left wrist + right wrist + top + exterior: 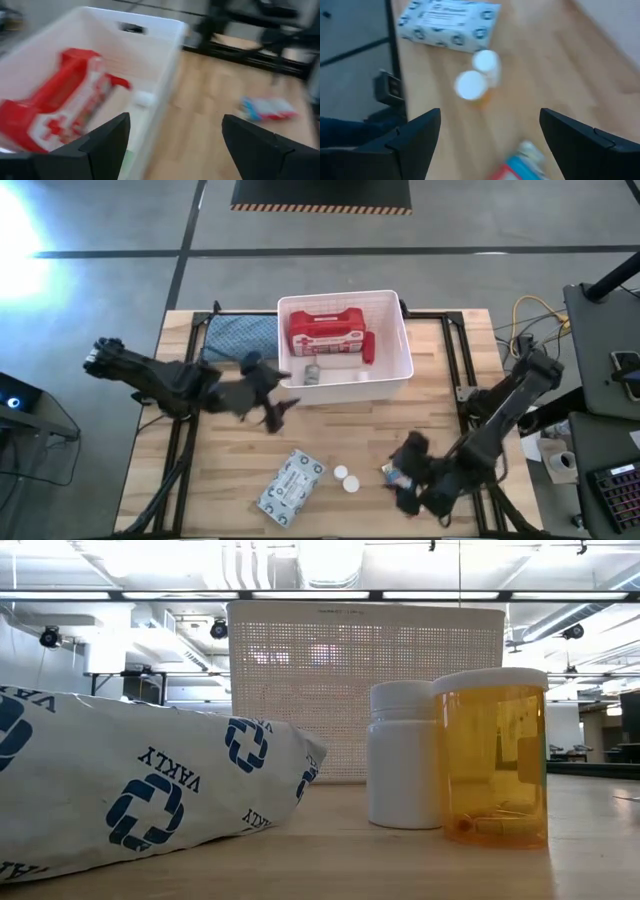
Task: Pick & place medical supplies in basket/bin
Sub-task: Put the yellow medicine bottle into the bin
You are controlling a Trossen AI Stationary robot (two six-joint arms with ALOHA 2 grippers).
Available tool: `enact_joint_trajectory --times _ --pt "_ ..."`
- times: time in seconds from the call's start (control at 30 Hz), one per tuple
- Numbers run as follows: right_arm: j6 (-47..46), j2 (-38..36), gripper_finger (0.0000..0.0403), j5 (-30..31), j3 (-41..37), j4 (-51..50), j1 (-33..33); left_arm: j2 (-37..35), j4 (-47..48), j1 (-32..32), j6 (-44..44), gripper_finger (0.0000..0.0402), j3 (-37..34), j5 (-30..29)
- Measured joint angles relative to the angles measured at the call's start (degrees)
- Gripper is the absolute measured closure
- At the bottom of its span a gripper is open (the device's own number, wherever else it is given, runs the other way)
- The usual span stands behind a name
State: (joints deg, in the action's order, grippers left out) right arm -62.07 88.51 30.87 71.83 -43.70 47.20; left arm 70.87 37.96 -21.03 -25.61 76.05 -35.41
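Observation:
The white bin (398,370) stands at the table's far middle and holds the red first-aid case (325,332), a red tube (367,348) and a small bottle (311,373). My left gripper (283,392) is open and empty at the bin's near left corner; its wrist view (175,125) looks along the bin's wall (165,95). The wipes packet (290,483), a white bottle (403,755) and an amber bottle (493,760) stand on the table's near middle. My right gripper (405,470) is open and empty above the small red-white-blue box (517,165).
A teal cloth pad (240,335) lies left of the bin. Bare wood shows between the bin and the near supplies. The table's black frame rails (470,370) run along both sides. The box also shows in the left wrist view (267,107).

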Motion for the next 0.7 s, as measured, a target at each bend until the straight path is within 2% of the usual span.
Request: enact_joint_trajectory --times 0.1,0.23,0.37,0.53,0.7 --pt "-3.16 5.82 0.0074 -0.54 0.98 5.37 -0.30 -2.19 0.06 -4.65 -1.22 0.0107 -2.83 0.23" --pt "-9.47 13.92 0.0074 -2.19 5.84 4.83 -0.79 -4.06 0.16 -8.90 -4.13 0.0107 -6.44 0.15" --pt "-9.98 20.77 0.0074 -2.26 11.58 4.62 -0.84 -5.36 -0.09 -12.33 -5.53 0.0107 -9.74 0.36" --pt "-10.32 27.86 0.0074 -2.47 17.52 -0.46 -1.10 -5.60 -0.01 -15.10 -7.88 0.0107 -11.99 0.87" --pt "-15.50 30.57 0.0074 -1.89 20.48 -8.09 -1.65 -5.60 -0.04 -16.66 -8.28 0.0107 -12.62 1.01"
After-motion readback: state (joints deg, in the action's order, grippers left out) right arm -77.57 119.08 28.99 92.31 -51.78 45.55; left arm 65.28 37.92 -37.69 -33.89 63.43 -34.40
